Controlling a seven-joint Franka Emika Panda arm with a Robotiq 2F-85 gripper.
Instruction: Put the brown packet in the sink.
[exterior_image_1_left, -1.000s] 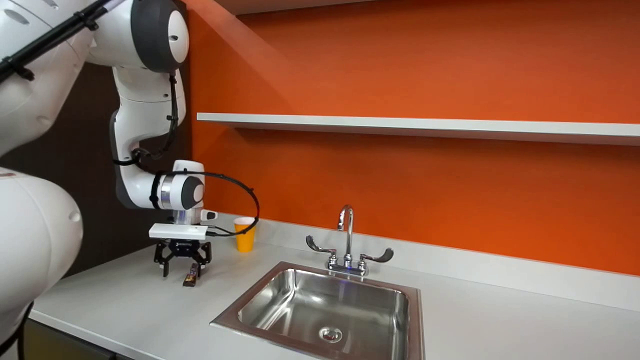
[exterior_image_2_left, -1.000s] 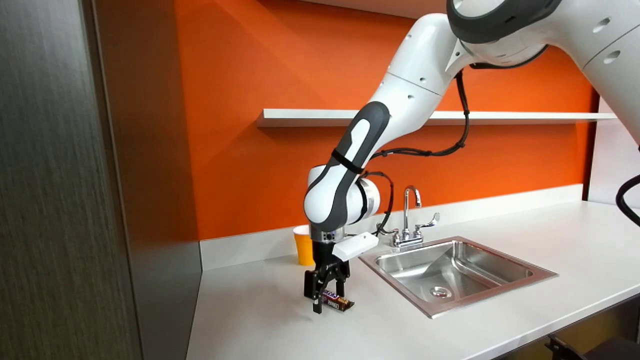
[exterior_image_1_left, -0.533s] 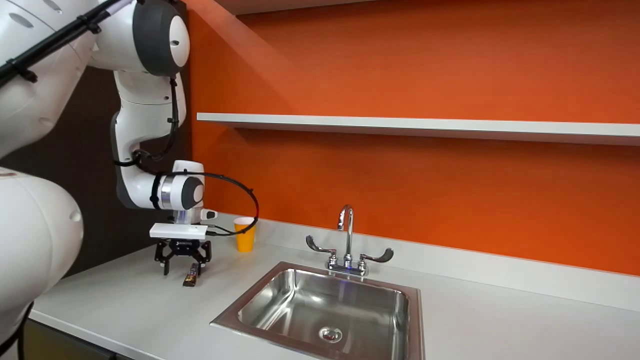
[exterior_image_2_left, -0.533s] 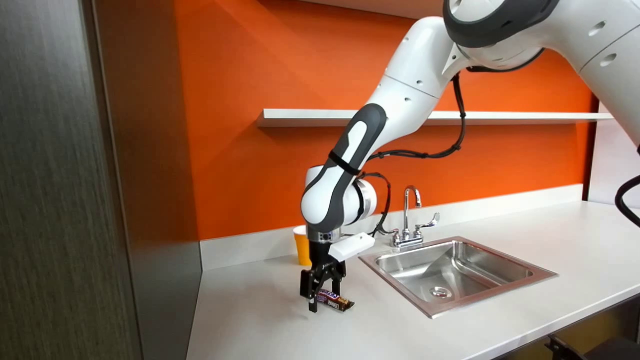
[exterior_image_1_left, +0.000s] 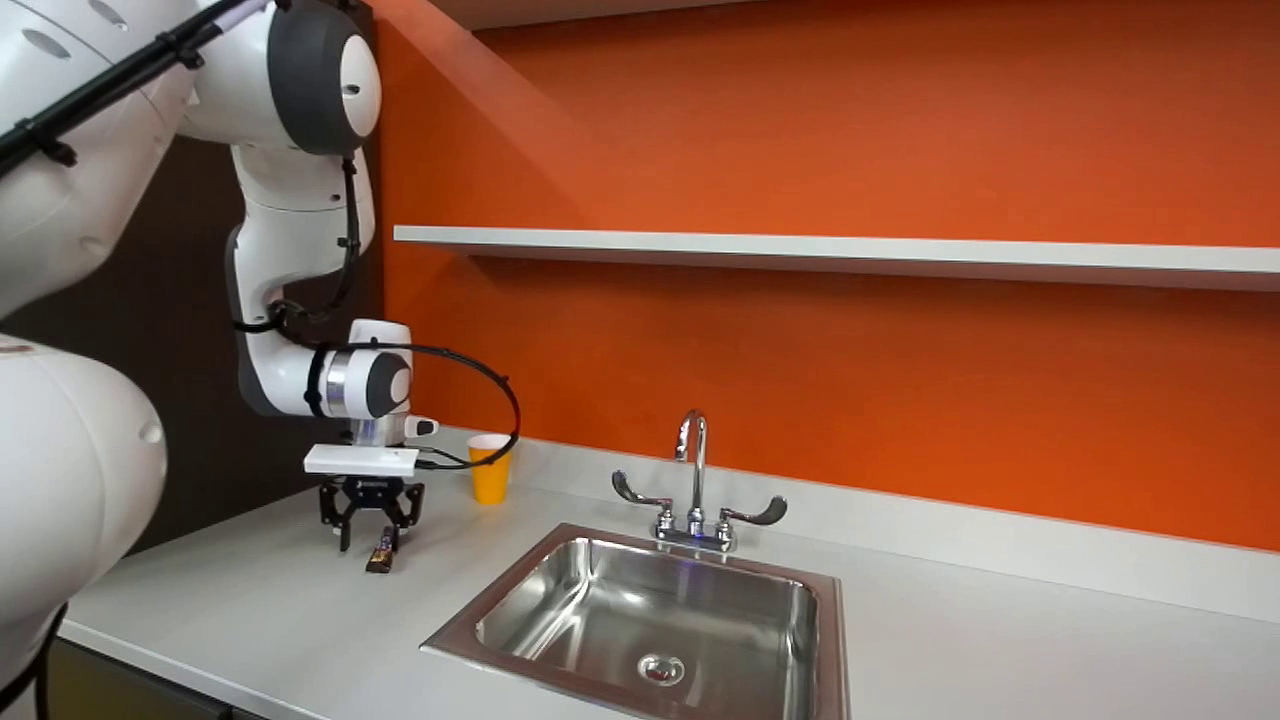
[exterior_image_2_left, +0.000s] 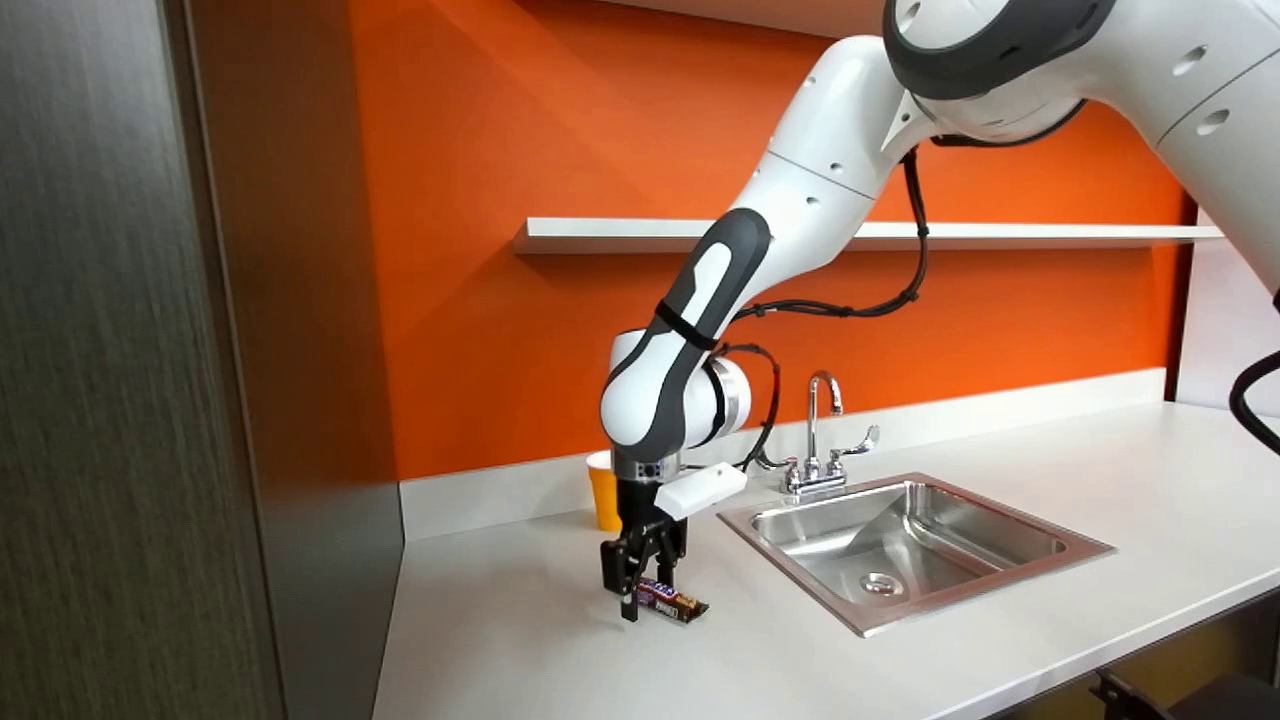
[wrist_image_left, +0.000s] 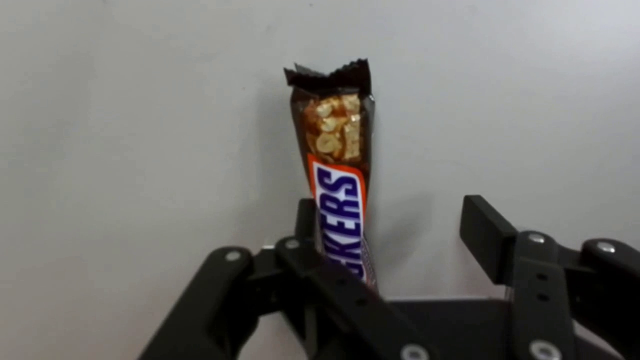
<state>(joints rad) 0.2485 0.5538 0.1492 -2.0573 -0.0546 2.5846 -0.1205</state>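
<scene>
The brown packet (wrist_image_left: 345, 130), a candy bar wrapper with an orange-edged white label, lies flat on the counter. It also shows in both exterior views (exterior_image_1_left: 379, 556) (exterior_image_2_left: 676, 602). My gripper (wrist_image_left: 393, 215) points down over it, its fingers partly open. In the wrist view the packet is between the fingers, close beside or touching the left one, with a wide gap to the right one. The packet's near end is hidden behind the left finger. The gripper shows low over the counter in both exterior views (exterior_image_1_left: 370, 544) (exterior_image_2_left: 648, 595). The steel sink (exterior_image_1_left: 650, 615) (exterior_image_2_left: 890, 550) is set in the counter.
A yellow-orange cup (exterior_image_1_left: 489, 478) (exterior_image_2_left: 605, 500) stands behind the gripper near the back wall. A chrome two-handled faucet (exterior_image_1_left: 697, 485) (exterior_image_2_left: 814, 440) rises behind the sink. A white shelf (exterior_image_1_left: 830, 248) runs along the orange wall. A dark cabinet side (exterior_image_2_left: 300, 400) borders the counter.
My gripper's fingers have drawn somewhat closer together. The gripper has shifted slightly over the counter. The packet has not visibly moved.
</scene>
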